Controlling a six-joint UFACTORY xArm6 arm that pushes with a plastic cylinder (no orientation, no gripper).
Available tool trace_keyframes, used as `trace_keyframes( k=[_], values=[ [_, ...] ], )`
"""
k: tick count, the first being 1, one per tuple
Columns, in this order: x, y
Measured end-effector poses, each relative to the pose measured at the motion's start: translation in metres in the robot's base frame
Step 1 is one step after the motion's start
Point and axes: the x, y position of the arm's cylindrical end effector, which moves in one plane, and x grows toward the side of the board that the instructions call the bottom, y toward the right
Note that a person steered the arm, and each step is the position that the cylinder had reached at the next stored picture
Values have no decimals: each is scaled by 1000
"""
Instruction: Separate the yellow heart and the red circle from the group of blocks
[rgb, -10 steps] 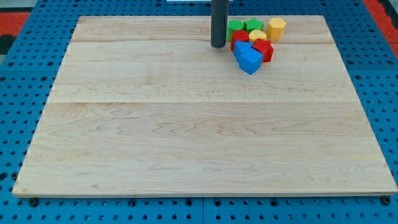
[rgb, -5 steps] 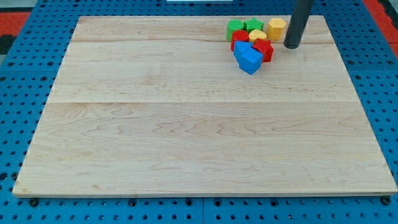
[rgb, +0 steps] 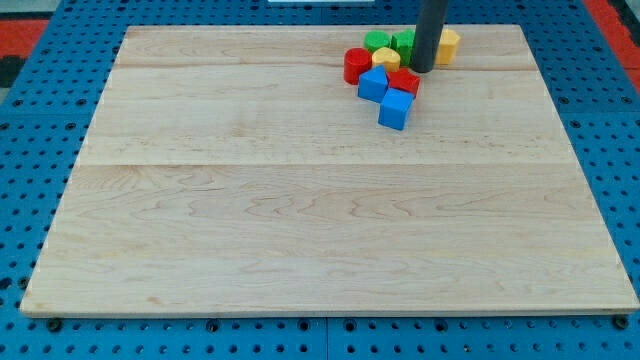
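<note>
The blocks cluster at the view's top, right of centre. The red circle is at the cluster's left edge. The yellow heart sits just right of it, touching. My tip stands inside the cluster, right of the yellow heart and just above a red block. Two green blocks lie behind. A yellow hexagon-like block is right of the rod. A blue block and a blue cube lie below.
The wooden board rests on a blue perforated table. The cluster is near the board's top edge.
My tip moved left from the cluster's right side into it. The red circle, yellow heart, red block and blue blocks shifted left and down; the blue cube still touches the cluster.
</note>
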Motion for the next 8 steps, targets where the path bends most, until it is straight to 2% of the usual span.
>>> trace_keyframes(
  k=[2, 4, 5, 7, 8],
  values=[
    [-4, -11],
    [18, -84],
    [16, -95],
    [15, -182],
    [21, -201]
  ],
)
